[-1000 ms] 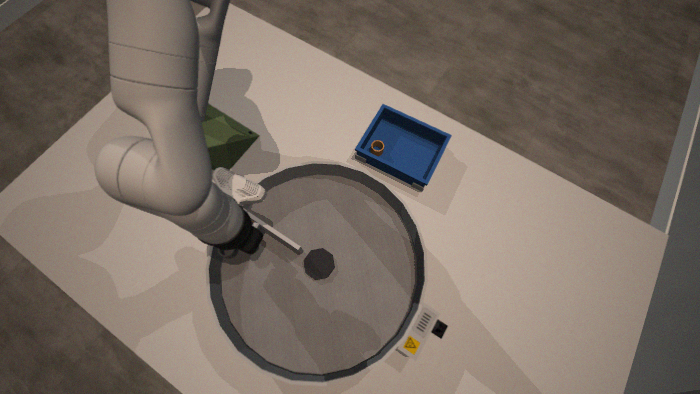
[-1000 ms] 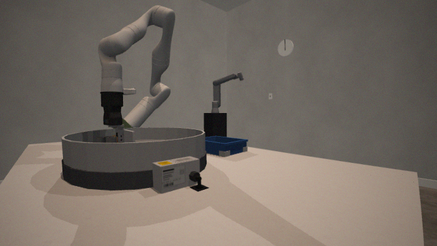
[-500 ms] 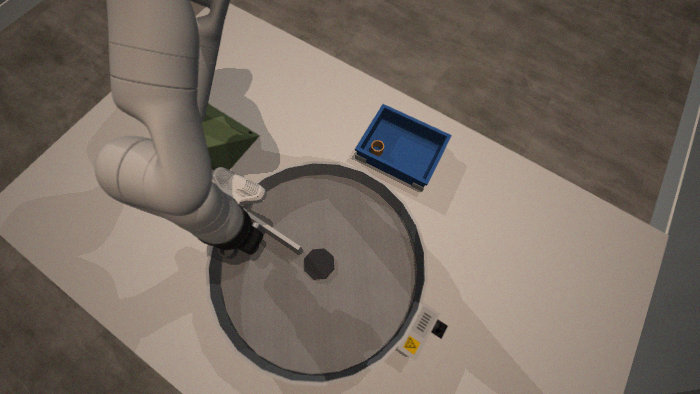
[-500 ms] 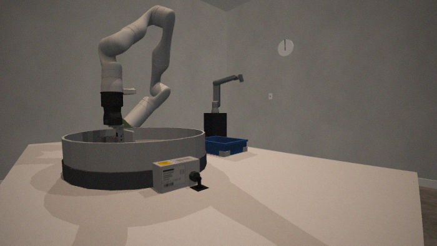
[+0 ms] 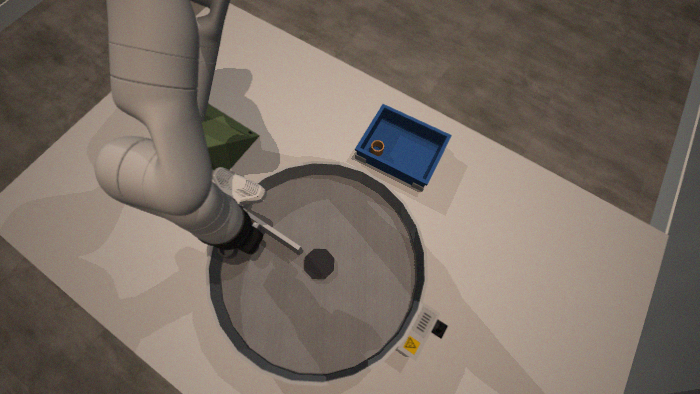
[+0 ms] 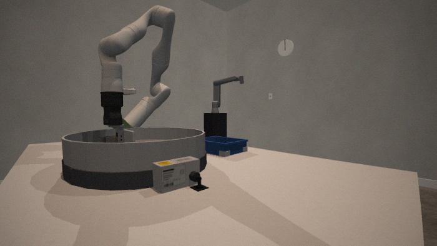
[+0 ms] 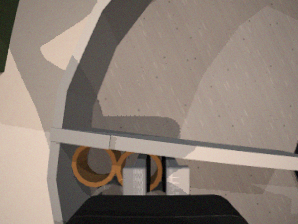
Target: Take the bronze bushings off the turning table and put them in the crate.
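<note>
Orange-brown, round and hollow, a bushing (image 5: 377,152) sits in the crate (image 5: 430,159) (image 6: 227,146).

Between the earlier top and exterior pictures and now, any change is too slight to make out with certainty. Over the turning table's (image 5: 540,220) (image 6: 312,193) left edge in the top view, the pincer (image 5: 252,237) (image 6: 120,134) (image 7: 155,164) shows no clear shift. No orange trace of bronze bushing (image 6: 115,137) (image 7: 158,169) can be made out beside its fingers in the exterior view.
</note>
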Motion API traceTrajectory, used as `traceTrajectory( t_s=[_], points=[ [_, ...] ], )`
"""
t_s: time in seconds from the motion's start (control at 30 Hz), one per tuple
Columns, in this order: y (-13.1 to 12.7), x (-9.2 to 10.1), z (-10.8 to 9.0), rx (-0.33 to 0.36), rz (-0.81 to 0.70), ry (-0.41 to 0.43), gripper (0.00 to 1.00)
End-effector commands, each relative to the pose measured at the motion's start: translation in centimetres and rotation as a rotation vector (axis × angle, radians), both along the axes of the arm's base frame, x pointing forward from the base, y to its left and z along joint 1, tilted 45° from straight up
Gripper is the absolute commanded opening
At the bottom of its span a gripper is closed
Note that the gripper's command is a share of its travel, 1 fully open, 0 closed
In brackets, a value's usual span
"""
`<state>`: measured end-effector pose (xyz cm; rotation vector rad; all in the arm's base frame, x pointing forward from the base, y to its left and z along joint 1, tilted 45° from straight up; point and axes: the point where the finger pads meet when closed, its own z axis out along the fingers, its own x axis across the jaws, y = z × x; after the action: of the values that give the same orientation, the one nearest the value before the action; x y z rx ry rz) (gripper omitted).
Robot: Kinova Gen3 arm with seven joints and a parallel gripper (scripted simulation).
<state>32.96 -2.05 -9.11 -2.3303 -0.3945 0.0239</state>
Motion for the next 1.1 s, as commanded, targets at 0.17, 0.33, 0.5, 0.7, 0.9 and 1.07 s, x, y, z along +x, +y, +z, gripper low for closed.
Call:
traceTrajectory(
  t_s=[0.17, 0.33, 0.5, 0.7, 0.9, 1.07],
  points=[
    [-0.08, 0.05, 0.03, -0.001, -0.001, -0.001, 0.0],
    [-0.08, 0.05, 0.03, -0.001, -0.001, -0.001, 0.0],
    [-0.08, 0.05, 0.03, -0.001, -0.001, -0.001, 0.0],
    [-0.6, 0.15, 0.56, -0.001, -0.001, -0.001, 0.0],
    [-0.6, 0.15, 0.56, -0.001, -0.001, -0.001, 0.0],
    [-0.6, 0.15, 0.56, -0.001, -0.001, -0.001, 0.0]
  ],
)
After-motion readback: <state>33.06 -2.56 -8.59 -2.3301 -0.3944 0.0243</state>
